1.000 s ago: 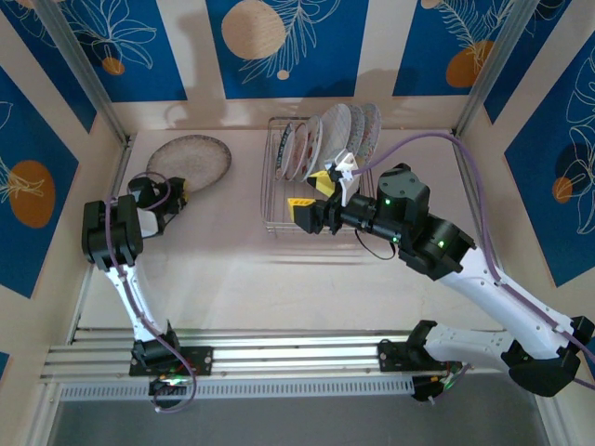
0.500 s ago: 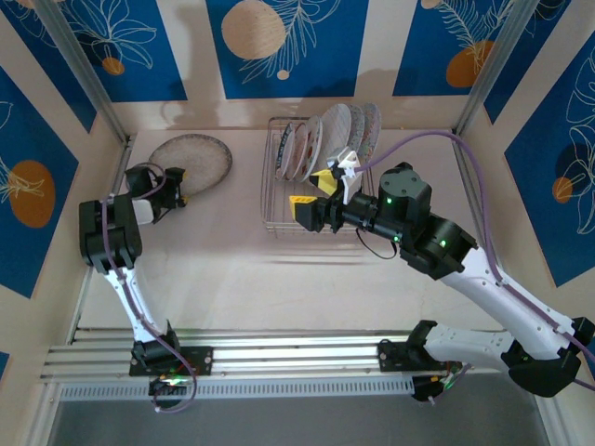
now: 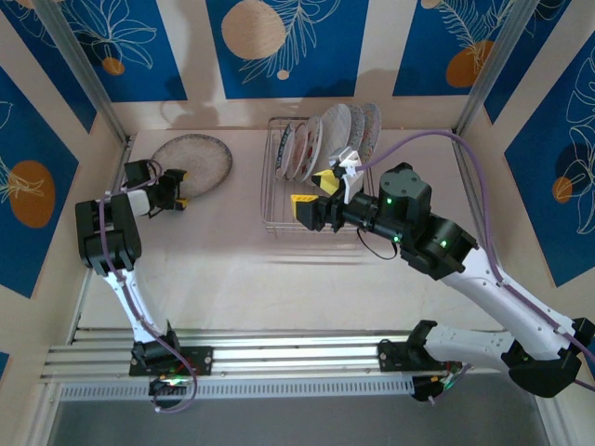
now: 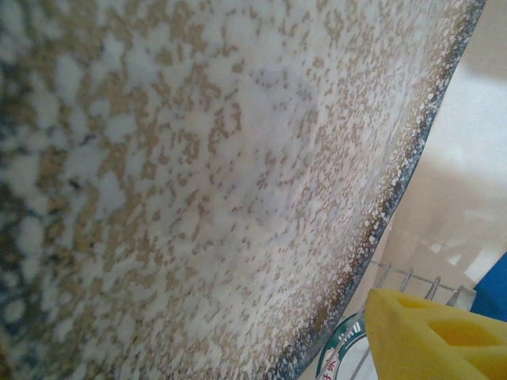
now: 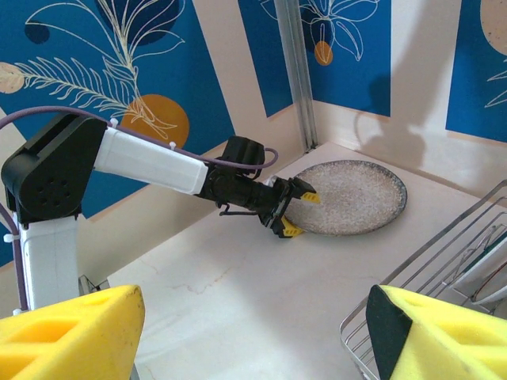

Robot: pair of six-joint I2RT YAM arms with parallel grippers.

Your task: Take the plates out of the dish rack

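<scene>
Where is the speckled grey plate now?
In the top external view the speckled grey plate lies flat on the table at the far left, left of the dish rack, with the open left tool at its near rim.

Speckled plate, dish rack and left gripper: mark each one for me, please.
speckled plate (image 3: 195, 158): top external view, middle of its face.
dish rack (image 3: 270, 200): top external view, left wire wall.
left gripper (image 5: 299, 215): right wrist view, midway between its yellow fingertips.
</scene>
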